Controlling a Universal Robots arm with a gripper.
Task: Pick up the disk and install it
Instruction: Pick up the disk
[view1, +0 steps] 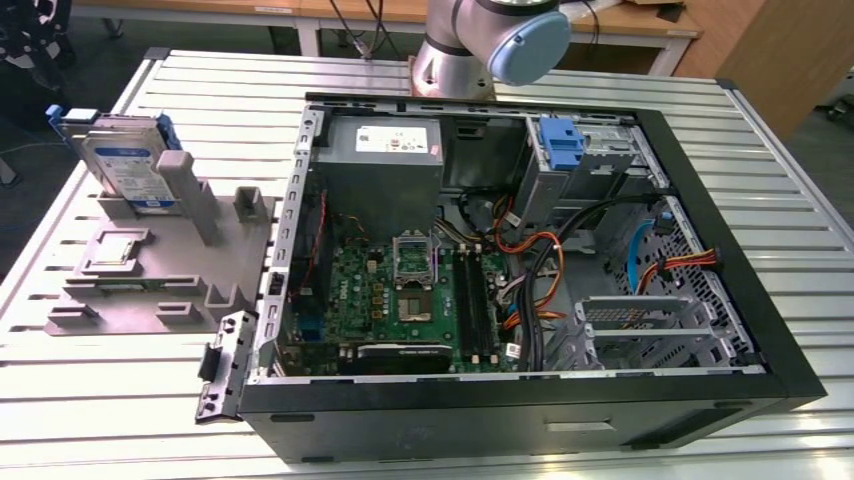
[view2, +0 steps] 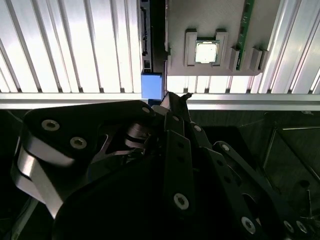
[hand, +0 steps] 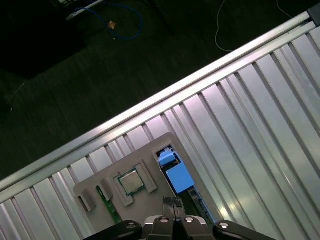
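I am hovering my gripper (hand: 172, 201), fingers closed and empty, just above the disk (hand: 176, 175), which is standing on edge in the grey holder (hand: 145, 162).

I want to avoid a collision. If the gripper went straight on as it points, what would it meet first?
Probably the disk, its blue carrier edge just ahead of the gripper in the first wrist view; the depth is unclear.

slatted aluminium table (hand: 250, 110) lies directly below the gripper (hand: 171, 204), slats glaring under bright light. past the table edge, away from the gripper: dark floor (hand: 100, 75) carrying a blue cable (hand: 139, 20) and a white cable (hand: 218, 30). in the exterior view, a wooden desk (view1: 654, 25) stands beyond the table.
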